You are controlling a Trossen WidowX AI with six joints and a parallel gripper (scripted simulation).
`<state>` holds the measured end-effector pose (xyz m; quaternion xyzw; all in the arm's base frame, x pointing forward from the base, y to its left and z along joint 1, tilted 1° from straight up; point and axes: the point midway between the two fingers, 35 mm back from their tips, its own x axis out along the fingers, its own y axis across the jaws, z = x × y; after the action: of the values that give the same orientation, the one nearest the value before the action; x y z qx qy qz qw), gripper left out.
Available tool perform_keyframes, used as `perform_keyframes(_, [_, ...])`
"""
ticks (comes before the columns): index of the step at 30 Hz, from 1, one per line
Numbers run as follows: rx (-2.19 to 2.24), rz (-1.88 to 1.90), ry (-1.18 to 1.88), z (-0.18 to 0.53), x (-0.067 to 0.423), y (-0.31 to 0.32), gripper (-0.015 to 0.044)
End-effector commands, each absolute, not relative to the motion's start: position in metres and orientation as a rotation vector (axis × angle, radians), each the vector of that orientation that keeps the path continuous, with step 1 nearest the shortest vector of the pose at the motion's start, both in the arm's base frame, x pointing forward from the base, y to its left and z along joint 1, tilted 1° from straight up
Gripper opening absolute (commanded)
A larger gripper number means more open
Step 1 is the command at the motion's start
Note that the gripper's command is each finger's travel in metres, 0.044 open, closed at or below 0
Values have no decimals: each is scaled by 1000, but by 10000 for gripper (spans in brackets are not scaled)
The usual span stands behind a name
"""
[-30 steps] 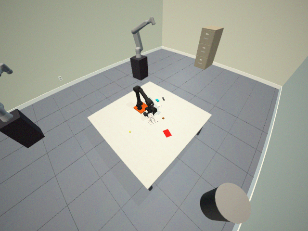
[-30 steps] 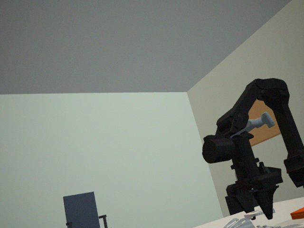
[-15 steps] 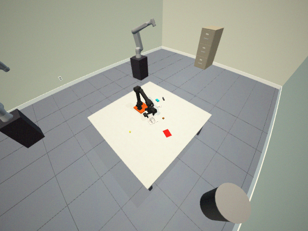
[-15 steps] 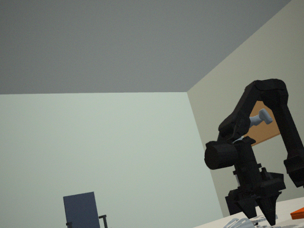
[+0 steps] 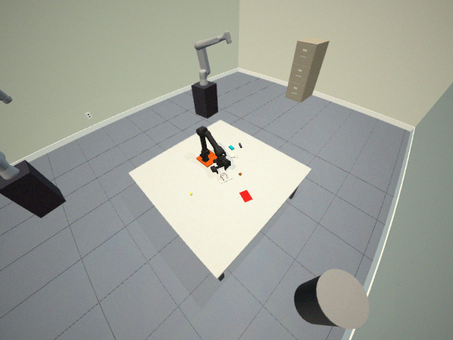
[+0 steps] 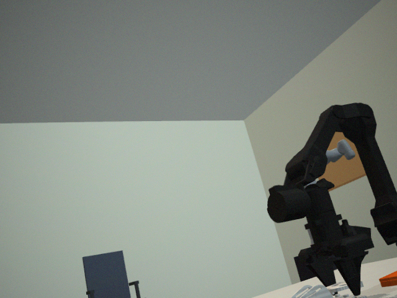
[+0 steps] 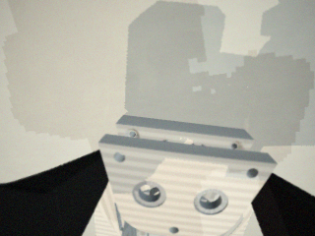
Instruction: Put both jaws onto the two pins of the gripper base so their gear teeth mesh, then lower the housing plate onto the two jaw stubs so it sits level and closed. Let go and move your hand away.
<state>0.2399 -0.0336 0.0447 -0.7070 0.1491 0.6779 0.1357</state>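
Observation:
My gripper (image 6: 342, 289) (image 7: 180, 162) is shut on the white housing plate (image 7: 167, 169), holding it by its two short ends. The plate has two large ringed holes and smaller holes. The gripper base (image 7: 187, 126) shows beyond the plate's far edge in the wrist view, with a screw hole near each end; the plate hides most of it. The jaws (image 5: 224, 176) (image 6: 311, 292) stand at the base, in front of the fingers in the exterior view. Their gear teeth and the stubs under the plate are hidden. Whether the plate touches the stubs cannot be told.
The arm stands on an orange mount (image 5: 202, 159) (image 6: 389, 279) on the white table (image 5: 204, 219). A cyan block (image 5: 231, 147), a dark piece (image 5: 240, 145), a small brown piece (image 5: 240, 173), a red square (image 5: 245, 195) and a yellow piece (image 5: 190, 193) lie around.

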Motion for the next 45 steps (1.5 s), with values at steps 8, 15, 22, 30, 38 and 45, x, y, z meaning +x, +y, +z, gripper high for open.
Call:
perform_keyframes(8, [-2046, 1968, 426, 42, 240, -33, 351])
perform_keyframes(15, [-2046, 1968, 426, 39, 240, -33, 351])
perform_keyframes(22, [-2046, 1968, 426, 39, 240, -33, 351])
perform_keyframes(30, [-2046, 1968, 426, 37, 240, -33, 351])
perform_keyframes(38, [-2046, 1968, 426, 34, 240, -34, 351])
perform_keyframes(45, [-2046, 1968, 426, 34, 240, -34, 351])
